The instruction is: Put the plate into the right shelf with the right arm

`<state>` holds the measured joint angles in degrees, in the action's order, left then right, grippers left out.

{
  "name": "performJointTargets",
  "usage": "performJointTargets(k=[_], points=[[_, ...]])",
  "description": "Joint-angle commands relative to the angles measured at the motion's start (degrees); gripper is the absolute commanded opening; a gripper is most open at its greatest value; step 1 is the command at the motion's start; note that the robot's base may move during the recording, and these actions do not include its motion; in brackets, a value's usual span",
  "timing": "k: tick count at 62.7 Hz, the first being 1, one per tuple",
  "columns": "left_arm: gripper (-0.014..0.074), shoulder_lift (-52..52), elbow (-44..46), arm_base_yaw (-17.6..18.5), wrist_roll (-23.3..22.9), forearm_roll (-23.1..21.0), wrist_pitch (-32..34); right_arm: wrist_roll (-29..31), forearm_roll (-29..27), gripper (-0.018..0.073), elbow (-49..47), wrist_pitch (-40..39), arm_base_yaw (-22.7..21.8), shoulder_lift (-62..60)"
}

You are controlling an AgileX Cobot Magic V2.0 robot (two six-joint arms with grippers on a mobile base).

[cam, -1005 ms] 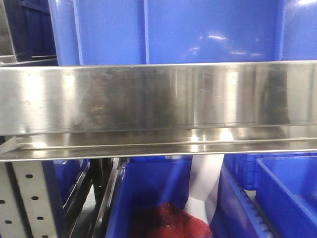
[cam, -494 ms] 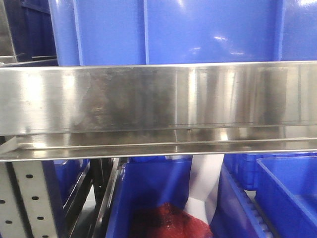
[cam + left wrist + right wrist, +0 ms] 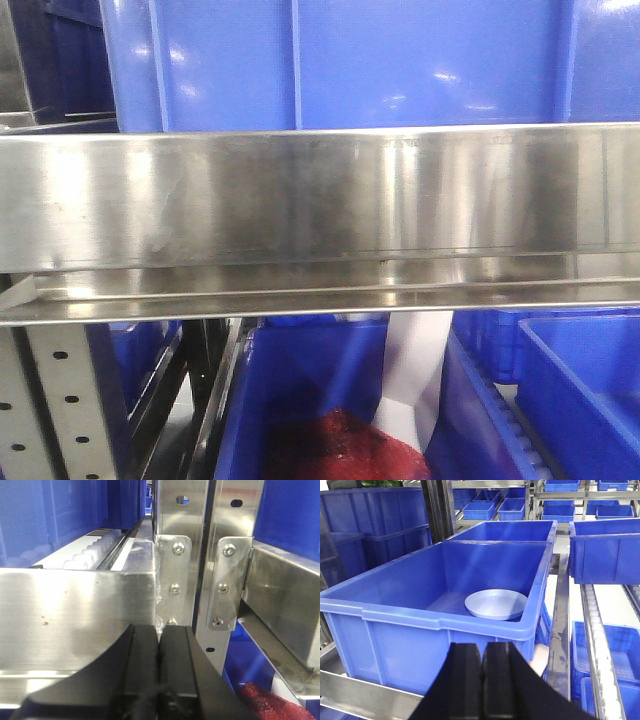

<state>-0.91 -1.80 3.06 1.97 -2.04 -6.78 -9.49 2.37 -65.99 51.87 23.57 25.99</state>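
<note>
One plate (image 3: 496,604) lying ahead of the right hand (image 3: 483,680) in the blue bin (image 3: 410,615) — fingers pressed together, empty; next, retreat clear.

Bright overhead light, glare on steel rail (image 3: 320,200), blurred foreground pincer (image 3: 483,680)

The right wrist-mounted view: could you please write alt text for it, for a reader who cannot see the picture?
A white plate lies flat on the floor of a large blue bin, near its right wall. The black right gripper is in the foreground, fingers together and empty, outside the bin's near wall. More blue bins and steel rails of the shelf surround it.
</note>
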Motion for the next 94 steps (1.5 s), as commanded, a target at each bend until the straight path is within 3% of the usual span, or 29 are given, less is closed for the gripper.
performJointTargets(k=[1, 11, 18, 27, 35, 40, 55, 69, 76, 81, 94], points=[[-0.0047, -0.36, -0.57, -0.04, -0.16, -0.35, 4.92, 0.33, 0.92, 0.0056, -0.88, -4.69, -0.24, 0.62], [-0.0047, -0.36, -0.57, -0.04, -0.16, -0.35, 4.92, 0.33, 1.96, 0.0056, 1.76, -6.99, -0.24, -0.25], [-0.0047, -0.36, -0.57, -0.04, -0.16, -0.35, 4.92, 0.33, 7.12, 0.0056, 6.96, -13.54, -1.08, -2.93], [-0.0047, -0.36, -0.57, -0.04, -0.16, -0.35, 4.92, 0.33, 9.71, 0.0056, 18.43, -29.83, -8.30, -7.35], [-0.0047, -0.36, -0.57, -0.04, -0.16, -0.35, 4.92, 0.33, 4.81, 0.0056, 28.94, -42.72, -15.39, -10.97], [-0.0047, -0.36, -0.57, -0.04, -0.16, -0.35, 4.92, 0.39, 2.14, 0.0056, 34.05, -46.64, -18.01, -12.57], [-0.0047, -0.36, -0.57, -0.04, -0.16, -0.35, 4.92, 1.46, 0.44, 0.0056, 45.77, -50.65, -21.24, -16.29], [-0.0047, -0.36, -0.57, -0.04, -0.16, -0.35, 4.92, 1.46, 0.44, 0.0056, 56.47, -55.12, -21.37, -23.80], [-0.0047, -0.36, -0.57, -0.04, -0.16, -0.35, 4.92, 1.46, -3.28, 0.0056, 61.57, -57.39, -21.37, -27.07], [-0.0047, -0.36, -0.57, -0.04, -0.16, -0.35, 4.92, 2.17, -6.02, 0.0056, 63.32, -57.43, -21.37, -27.22], [-0.0047, -0.36, -0.57, -0.04, -0.16, -0.35, 4.92, 6.91, -6.16, 0.0056, 65.52, -58.28, -21.37, -27.24]])
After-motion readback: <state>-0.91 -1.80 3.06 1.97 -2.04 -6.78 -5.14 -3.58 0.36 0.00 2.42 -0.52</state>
